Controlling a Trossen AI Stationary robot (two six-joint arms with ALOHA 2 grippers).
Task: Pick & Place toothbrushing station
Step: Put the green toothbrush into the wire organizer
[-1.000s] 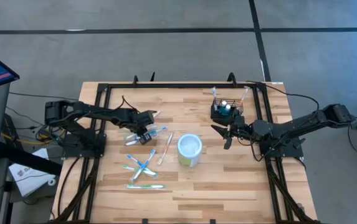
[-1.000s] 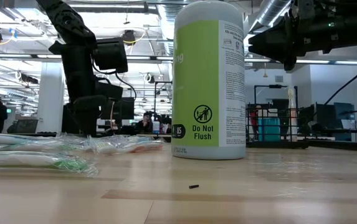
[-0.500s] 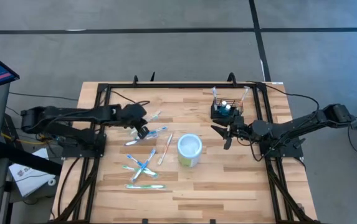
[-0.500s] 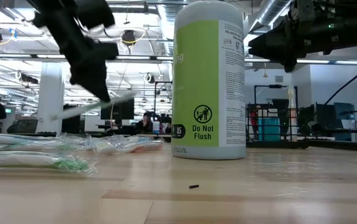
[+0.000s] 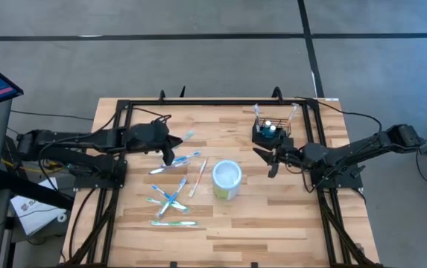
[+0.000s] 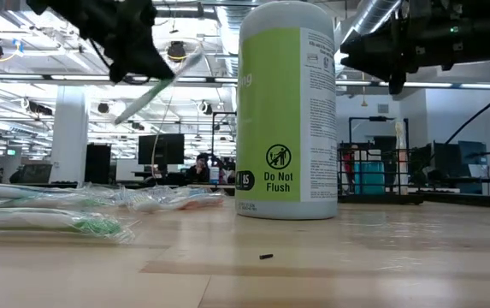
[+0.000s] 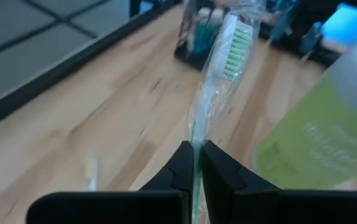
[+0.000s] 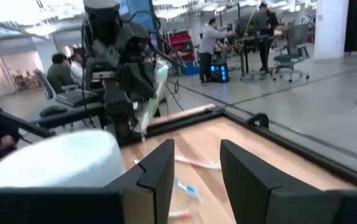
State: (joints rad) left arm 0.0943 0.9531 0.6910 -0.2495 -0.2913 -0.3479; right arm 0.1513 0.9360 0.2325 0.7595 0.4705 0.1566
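Several upright items, hard to identify, fill the basket [image 5: 270, 135] at the counter's [image 5: 273, 223] upper right. Left end effector [image 5: 171, 150], upper left of centre, pinches a wrapped toothbrush [image 7: 218, 81]; right end effector [image 5: 270, 160], fingers spread, sits just below the basket.

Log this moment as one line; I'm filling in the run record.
left pincer: shut on wrapped toothbrush, lifted off table | right pincer: open, empty, beside mesh basket | cup: standing mid-table

Tabletop [image 5: 273, 216]: pale wood strips, smooth matt finish. Toothbrush [image 7: 218, 81] sealed in clear, glossy plastic wrap. Toothbrushing station [image 5: 270, 135]: black wire mesh; cup [image 6: 286, 111] with glossy printed label.
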